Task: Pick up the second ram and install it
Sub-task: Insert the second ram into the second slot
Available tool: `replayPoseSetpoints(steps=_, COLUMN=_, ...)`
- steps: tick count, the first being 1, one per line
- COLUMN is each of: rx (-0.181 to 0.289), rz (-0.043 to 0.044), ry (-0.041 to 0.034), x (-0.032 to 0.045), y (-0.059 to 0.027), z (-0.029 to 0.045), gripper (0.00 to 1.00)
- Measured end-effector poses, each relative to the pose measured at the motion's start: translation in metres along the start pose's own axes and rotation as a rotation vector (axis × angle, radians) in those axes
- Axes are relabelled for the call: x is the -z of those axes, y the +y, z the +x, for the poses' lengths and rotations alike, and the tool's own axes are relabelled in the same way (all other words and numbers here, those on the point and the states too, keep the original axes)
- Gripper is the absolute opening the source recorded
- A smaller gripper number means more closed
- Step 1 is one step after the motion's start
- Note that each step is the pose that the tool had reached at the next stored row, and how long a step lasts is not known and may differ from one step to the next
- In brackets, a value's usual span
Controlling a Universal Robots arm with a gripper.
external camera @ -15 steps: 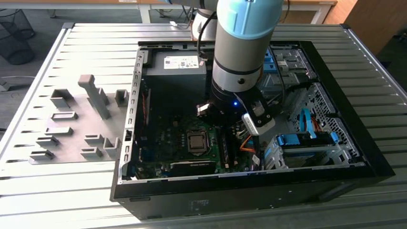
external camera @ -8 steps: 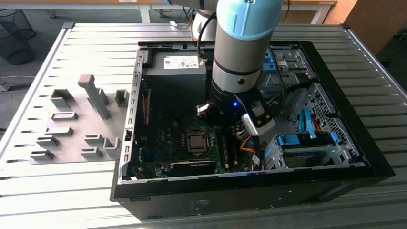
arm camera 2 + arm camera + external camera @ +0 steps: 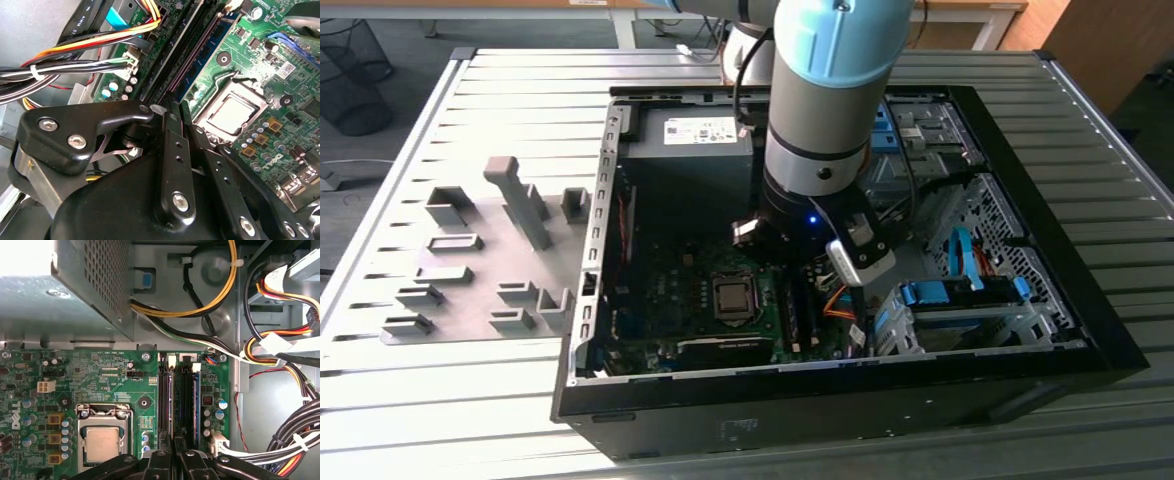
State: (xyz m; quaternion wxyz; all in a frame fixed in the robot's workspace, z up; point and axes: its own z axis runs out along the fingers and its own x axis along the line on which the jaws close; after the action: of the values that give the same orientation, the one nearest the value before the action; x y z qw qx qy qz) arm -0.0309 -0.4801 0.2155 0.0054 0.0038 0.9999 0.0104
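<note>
1. The grey-and-light-blue robot arm [image 3: 834,100] reached straight down into the open black computer case [image 3: 1067,330], which lay on its side on a ribbed metal table [image 3: 494,110].
2. The black metal gripper [image 3: 175,442] hung low over the green motherboard [image 3: 100,372], directly above the row of long black memory slots [image 3: 185,395].
3. The second ram [image 3: 202,55], a thin, flat, long blue circuit-board stick, stood on edge in the slot nearest the square silver processor socket [image 3: 227,112]. In both wrist views it ran lengthwise up to the gripper [image 3: 182,107], where the black linkage hid its near end.
4. In the first wrist view the same stick [image 3: 170,390] appeared as a narrow strip beside the socket [image 3: 102,440], and another blue-edged stick [image 3: 196,390] sat in a slot farther from it.
5. I could not tell whether the tool was pinching the stick, pressing on it or merely poised over it.
6. A grey perforated power supply box [image 3: 75,295] lay beyond the slots, and bundled black, yellow, orange and red cables [image 3: 280,360] ran just beside them.
</note>
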Motion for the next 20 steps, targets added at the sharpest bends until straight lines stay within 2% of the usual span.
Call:
replayPoseSetpoints(steps=11, rx=-0.009, rz=0.0002, ry=0.0002, x=-0.0004, y=-0.0002, z=-0.0025, gripper=0.14)
replayPoseSetpoints(steps=15, rx=-0.009, rz=0.0, ry=0.0001, x=-0.0043, y=-0.0003, z=-0.0025, gripper=0.14)
replayPoseSetpoints(steps=20, rx=-0.009, rz=0.0002, ry=0.0002, x=-0.005, y=-0.0003, z=-0.0025, gripper=0.14)
